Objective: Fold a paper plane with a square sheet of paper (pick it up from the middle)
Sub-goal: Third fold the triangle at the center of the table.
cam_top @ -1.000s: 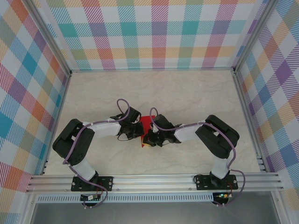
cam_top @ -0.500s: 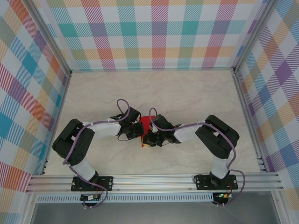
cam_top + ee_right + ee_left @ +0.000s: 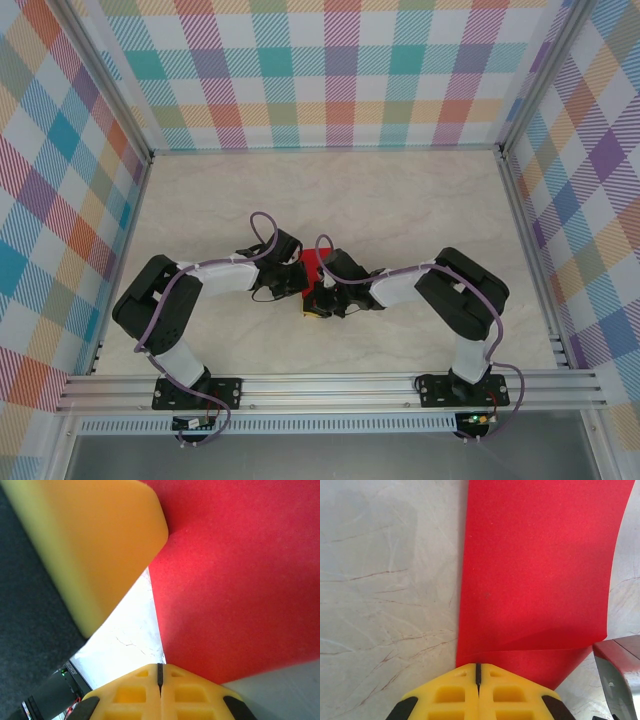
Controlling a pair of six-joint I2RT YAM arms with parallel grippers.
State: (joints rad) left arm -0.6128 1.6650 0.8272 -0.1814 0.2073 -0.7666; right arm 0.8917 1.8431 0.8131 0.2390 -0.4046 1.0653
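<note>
Left hand (image 3: 478, 672): fingers pressed together, only a thin seam between them, gripping the near edge of the square sheet of paper (image 3: 535, 570). A shallow fold runs across the sheet just beyond the fingertips. The sheet's far end is cut off by the frame.

Right hand (image 3: 160, 672): fingers likewise pressed together on a corner of the sheet (image 3: 240, 580). A blurred yellow pad (image 3: 90, 545) touches the sheet and is cut off at the frame edge.

Top view: both hands meet at mid-worktop (image 3: 400, 200). They hide most of the sheet, leaving a small red patch (image 3: 313, 263) visible.
</note>
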